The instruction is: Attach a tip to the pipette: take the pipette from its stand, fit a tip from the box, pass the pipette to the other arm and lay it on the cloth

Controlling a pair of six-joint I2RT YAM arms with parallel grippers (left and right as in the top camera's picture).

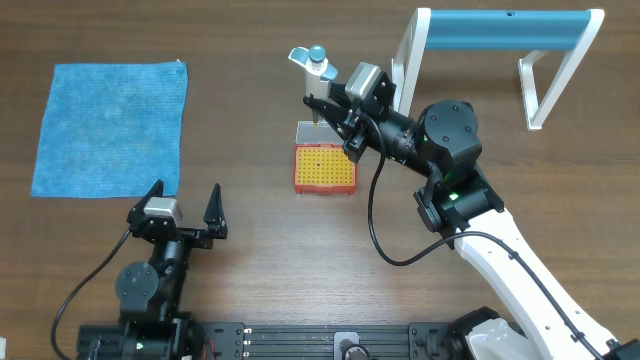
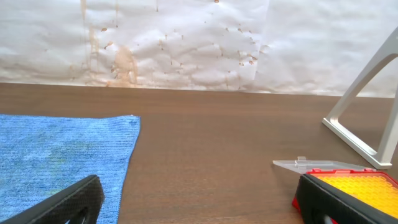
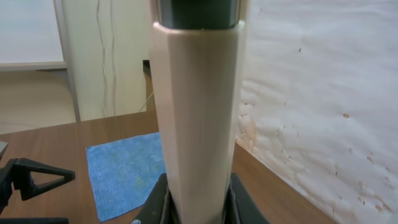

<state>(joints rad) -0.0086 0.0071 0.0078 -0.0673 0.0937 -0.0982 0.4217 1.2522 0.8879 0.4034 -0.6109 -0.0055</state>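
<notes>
1. Right gripper (image 1: 328, 103) is pinched on the pipette (image 1: 316, 60). The right wrist view has the white body clamped between both fingers (image 3: 158, 202).
2. Left gripper (image 1: 187, 192) is spread wide and holds nothing. It is raised well above the worktop near its base, just beside the cloth's near right corner.
3. Worktop (image 1: 300, 270): brown wood grain.
4. Stand (image 1: 500, 30): white frame with a blue bar, at the far right of the worktop.
5. Cloth (image 1: 110, 130): blue, lying flat at the far left, well apart from the pipette.
6. Tip box (image 1: 325, 168): red with an orange rack, mid-worktop between cloth and stand, clear lid open on the far side.
7. Pipette: blue button on top, showing just past the box's far edge from above. Cannot tell if its lower end touches the box.
</notes>
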